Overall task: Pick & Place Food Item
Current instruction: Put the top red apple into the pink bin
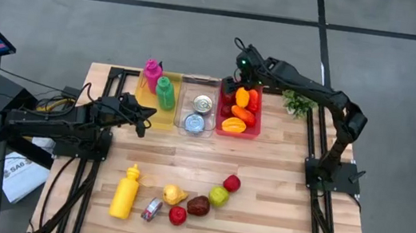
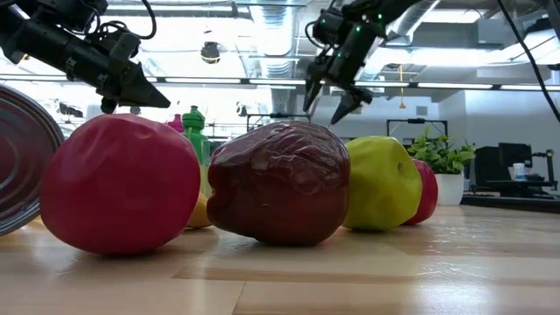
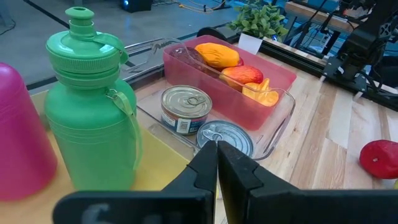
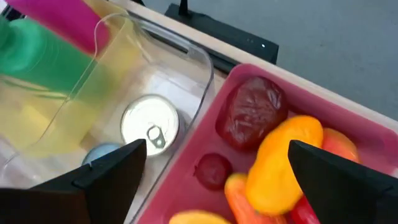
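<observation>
The right gripper (image 1: 240,71) hangs wide open and empty over the red bin's (image 1: 254,131) far end; a dark fruit (image 4: 252,112) lies in the bin below it; this looks like a drop just made. Next it must lift clear and fetch another from the row, perhaps the apple (image 1: 218,196); the left gripper (image 1: 143,121) waits shut by the yellow bin (image 1: 145,112).

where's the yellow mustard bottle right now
In the high view the yellow mustard bottle lies at the table's front left, beside a small can.

high: straight down | low: table-level, close | wrists: both see red bin (image 3: 273,74)
</observation>
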Motion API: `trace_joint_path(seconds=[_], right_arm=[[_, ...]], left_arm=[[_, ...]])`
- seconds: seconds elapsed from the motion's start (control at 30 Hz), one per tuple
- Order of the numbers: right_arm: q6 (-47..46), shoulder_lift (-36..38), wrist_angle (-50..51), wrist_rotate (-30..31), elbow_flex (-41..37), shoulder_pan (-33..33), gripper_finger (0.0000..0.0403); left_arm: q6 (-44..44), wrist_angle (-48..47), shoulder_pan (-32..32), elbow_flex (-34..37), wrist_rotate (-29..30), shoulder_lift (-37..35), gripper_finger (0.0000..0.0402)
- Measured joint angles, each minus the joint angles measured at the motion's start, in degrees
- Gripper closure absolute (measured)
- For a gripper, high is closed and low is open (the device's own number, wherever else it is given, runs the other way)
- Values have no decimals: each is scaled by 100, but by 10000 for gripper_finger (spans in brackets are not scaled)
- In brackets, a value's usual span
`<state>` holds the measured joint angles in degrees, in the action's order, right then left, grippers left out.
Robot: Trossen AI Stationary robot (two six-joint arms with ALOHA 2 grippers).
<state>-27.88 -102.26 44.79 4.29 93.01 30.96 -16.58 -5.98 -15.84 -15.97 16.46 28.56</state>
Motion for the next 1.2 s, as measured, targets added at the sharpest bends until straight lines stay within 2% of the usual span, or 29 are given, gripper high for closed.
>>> trace_joint_path(seconds=[0.23, 0.5, 0.87, 1.2], right_arm=[[135, 0, 1117, -6, 694, -144, 18], [66, 0, 1974, -47, 1112, -552, 18], [-258, -2, 2588, -45, 1237, -1315, 19], [-513, -2, 2699, -43, 1237, -1977, 19]], left_arm=[[-2, -1, 0, 0, -1, 0, 399], [-2, 1, 2, 0, -1, 0, 399], [0, 1, 0, 0, -1, 0, 399], [-1, 0, 0, 0, -1, 0, 399]])
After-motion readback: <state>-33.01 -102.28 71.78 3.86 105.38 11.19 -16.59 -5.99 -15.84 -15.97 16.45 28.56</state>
